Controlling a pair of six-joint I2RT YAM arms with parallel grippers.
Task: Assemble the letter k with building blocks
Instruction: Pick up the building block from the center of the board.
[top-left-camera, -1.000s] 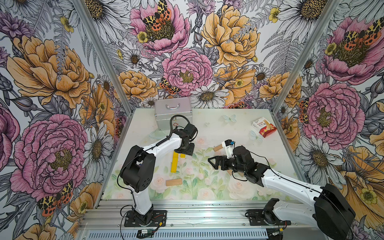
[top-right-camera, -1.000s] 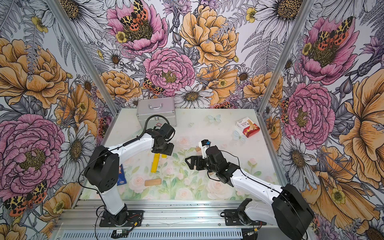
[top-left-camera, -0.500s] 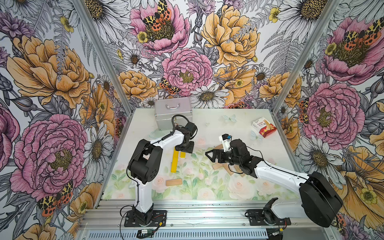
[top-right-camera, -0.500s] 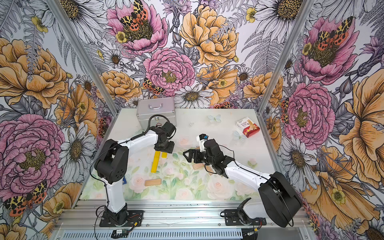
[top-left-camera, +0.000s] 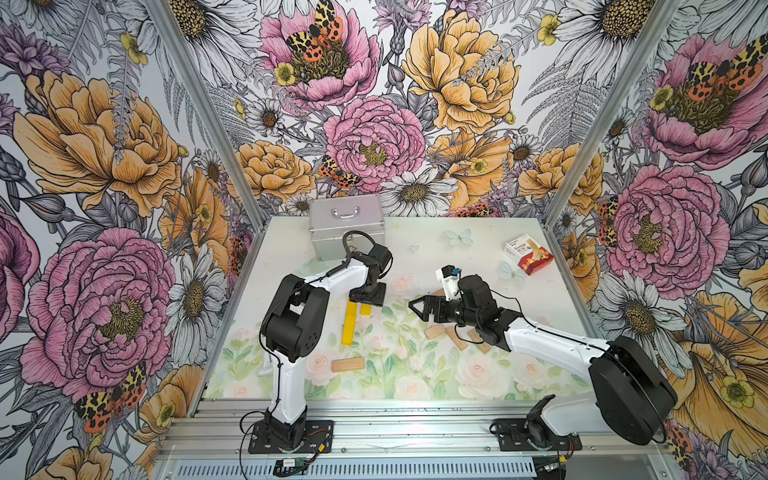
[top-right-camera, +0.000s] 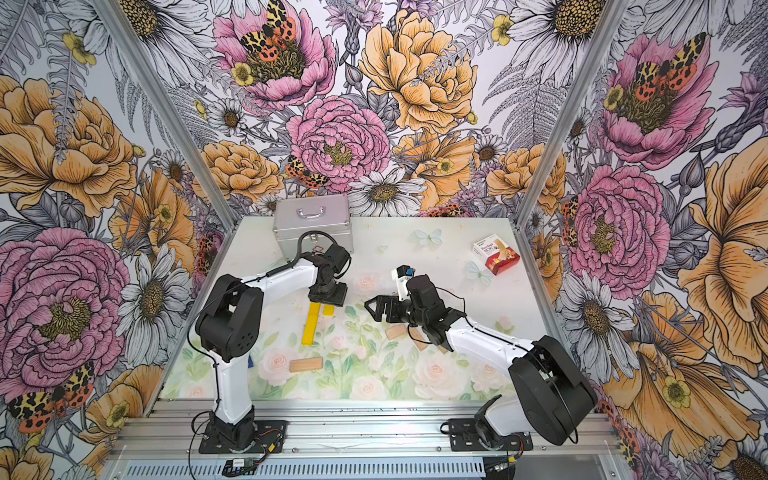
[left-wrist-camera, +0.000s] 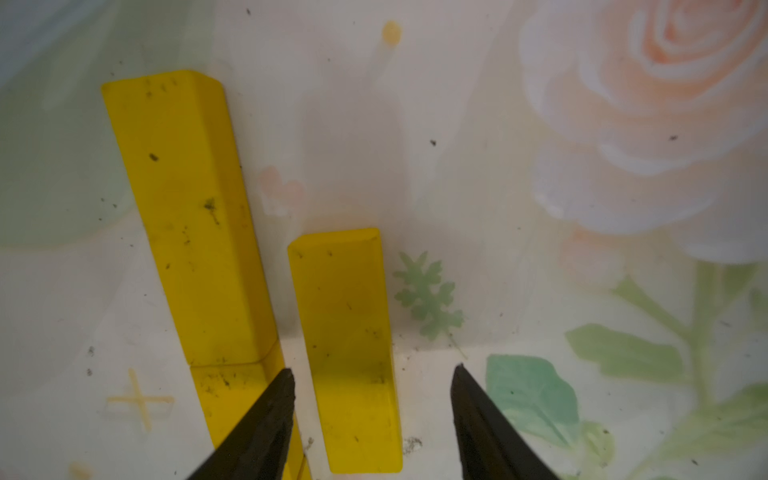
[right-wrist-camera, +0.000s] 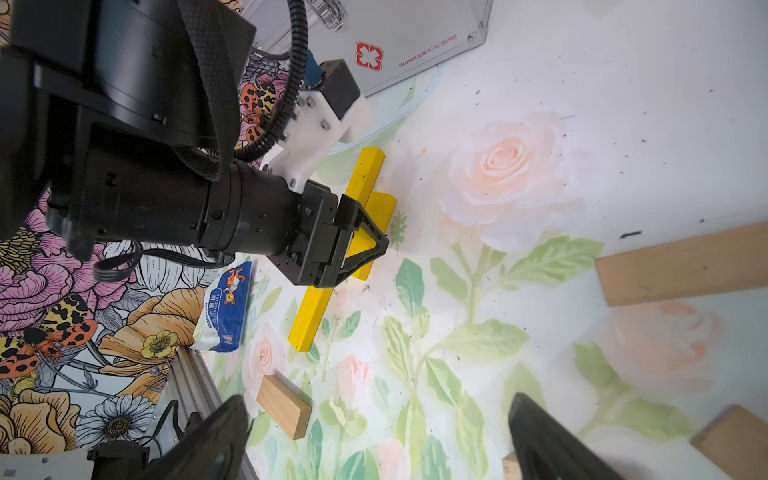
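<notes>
left pincer (left-wrist-camera: 372, 370): staying put over the short yellow block (left-wrist-camera: 345, 332) - jaws standing apart on either side, one finger close to its edge and a clear gap at the other, so it is straddling, not squeezing.
left arm: elbow swinging in toward the middle compared with a second ago, while the tip is keeping its spot.
short yellow block: lying flat on the table (top-left-camera: 478, 249), just beside the yellow stem (left-wrist-camera: 187, 208) and parallel to it, not shifting over the last second.
yellow stem: two yellow pieces lying end to end, flat, left of centre in both top views.
right pincer (top-left-camera: 417, 308): gaping wide and carrying nothing, having drifted from nearer the front rail toward mid-table, now hovering and pointing at the left arm's work.
wooden blocks (top-left-camera: 434, 331): sitting loose under the right arm, with a lone wooden block (top-left-camera: 348, 364) lying nearer the front rail.
meaning for the task: nothing is getting placed in this second - the k is showing a stem only. the short block is looking like the first slanted arm, still needing turning off parallel. the right arm may be lining up to help; i cannot tell.
</notes>
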